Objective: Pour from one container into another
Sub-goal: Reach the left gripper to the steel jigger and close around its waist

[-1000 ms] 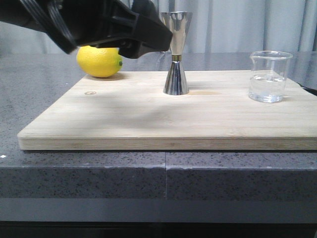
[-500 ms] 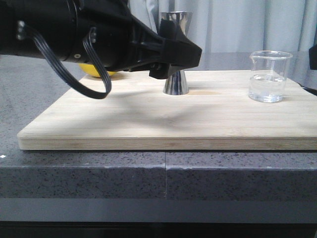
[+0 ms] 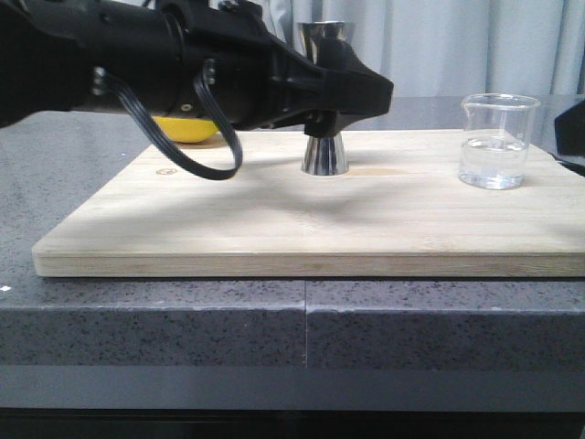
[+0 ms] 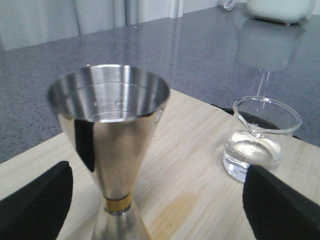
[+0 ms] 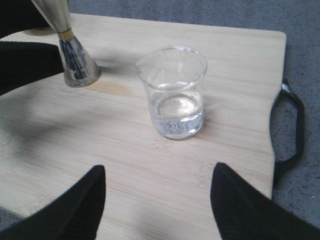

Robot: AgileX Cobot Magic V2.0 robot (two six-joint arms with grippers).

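One clear glass beaker [image 3: 498, 140] with a pour spout stands upright near the right edge of the wooden board [image 3: 274, 229], about a third full of clear liquid. One shiny steel jigger [image 3: 324, 137], hourglass-shaped with a gold band at its waist, stands near the board's far edge. The left gripper [image 4: 155, 200] is spread wide with the jigger between its fingers, not touching. The right gripper [image 5: 157, 200] is released, facing the beaker. One lemon [image 3: 187, 130] lies at the far left corner.

Steel jigger [image 3: 324, 137], gold waist; clear beaker [image 3: 496, 140]; yellow lemon [image 3: 186, 130].
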